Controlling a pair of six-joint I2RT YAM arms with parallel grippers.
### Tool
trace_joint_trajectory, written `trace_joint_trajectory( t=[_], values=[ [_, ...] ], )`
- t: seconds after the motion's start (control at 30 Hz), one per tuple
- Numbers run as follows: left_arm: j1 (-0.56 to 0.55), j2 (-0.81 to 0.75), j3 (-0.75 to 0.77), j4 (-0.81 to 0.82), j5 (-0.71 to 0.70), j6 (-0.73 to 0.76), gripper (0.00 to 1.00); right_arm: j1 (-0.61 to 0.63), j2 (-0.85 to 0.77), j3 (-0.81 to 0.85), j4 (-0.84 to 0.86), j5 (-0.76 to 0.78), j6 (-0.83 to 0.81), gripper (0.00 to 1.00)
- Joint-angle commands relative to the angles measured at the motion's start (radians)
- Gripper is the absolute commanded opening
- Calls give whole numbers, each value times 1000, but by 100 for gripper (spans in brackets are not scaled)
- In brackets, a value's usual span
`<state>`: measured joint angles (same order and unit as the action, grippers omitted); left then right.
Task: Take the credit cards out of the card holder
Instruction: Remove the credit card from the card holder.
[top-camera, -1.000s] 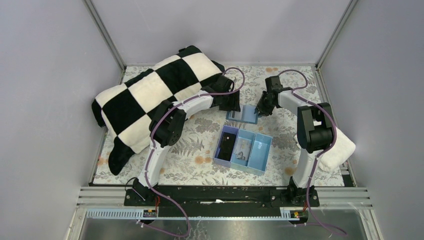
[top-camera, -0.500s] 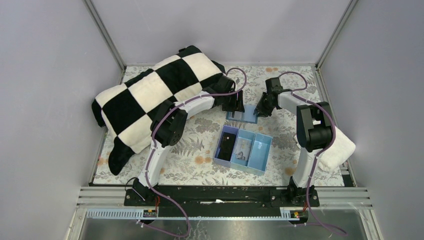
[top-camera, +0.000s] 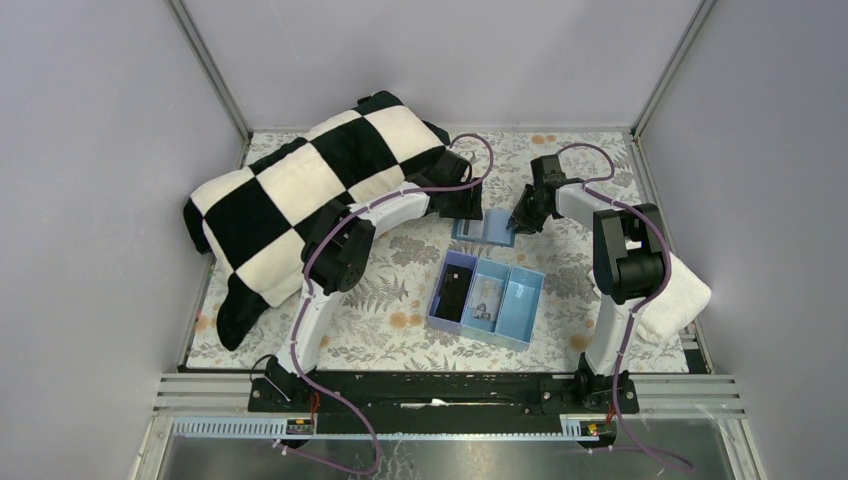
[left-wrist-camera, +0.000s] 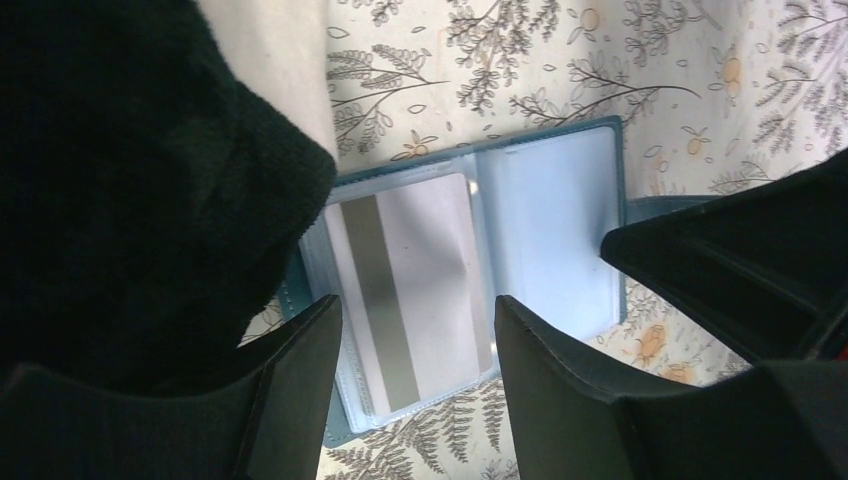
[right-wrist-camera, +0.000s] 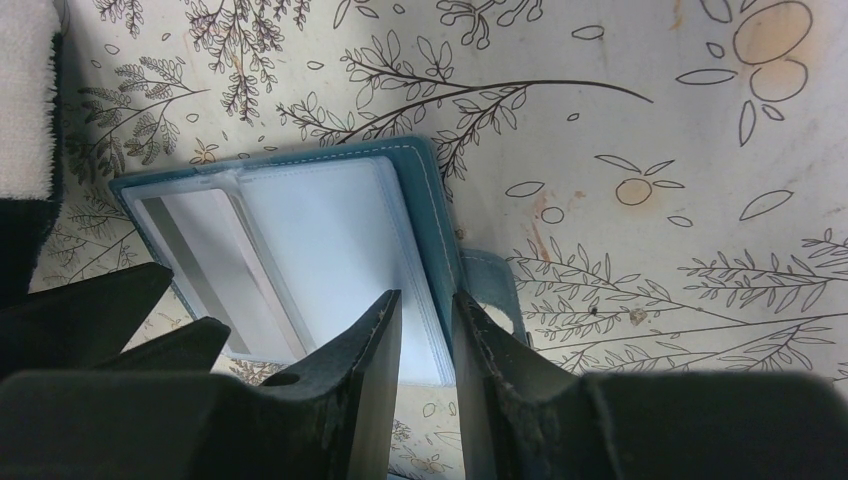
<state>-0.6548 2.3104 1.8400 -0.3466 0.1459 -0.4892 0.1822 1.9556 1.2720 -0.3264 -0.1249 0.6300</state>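
Left gripper (left-wrist-camera: 418, 305) eased back, jaws apart over the credit card (left-wrist-camera: 405, 250) in the open card holder (right-wrist-camera: 330, 205), right gripper (right-wrist-camera: 428, 300) pinching its right edge.

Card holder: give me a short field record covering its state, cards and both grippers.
card holder: open flat on the floral table cover
credit card: one visible, striped, in left panel's clear sleeve
left gripper: open, fingers either side of that card
right gripper: jaws narrow, astride holder's right edge; grip unclear
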Motion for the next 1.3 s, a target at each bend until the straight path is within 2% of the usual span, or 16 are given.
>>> trace_joint_trajectory(
  t=[0.0,0.33,0.5,0.77,1.0,1.1,1.27],
  values=[
    [2,-31,1,-7,-68,27,62,3,31,-21,-10,-2,1,33],
    [1,-9,2,-6,7,10,60,3,35,-14,-10,-4,3,33],
    [15,-1,-18,63,167,-50,58,3,43,-17,-10,-4,10,33],
    [20,-14,-26,113,231,-83,57,3,44,-20,-8,-5,10,33],
    [38,-21,-55,269,413,-217,57,3,45,-23,-3,-12,16,33],
    [38,-24,-33,241,395,-206,57,3,45,-23,-5,-12,15,33],
    [35,-72,-20,86,139,-95,62,3,44,-19,-10,-12,11,33]
  ],
)
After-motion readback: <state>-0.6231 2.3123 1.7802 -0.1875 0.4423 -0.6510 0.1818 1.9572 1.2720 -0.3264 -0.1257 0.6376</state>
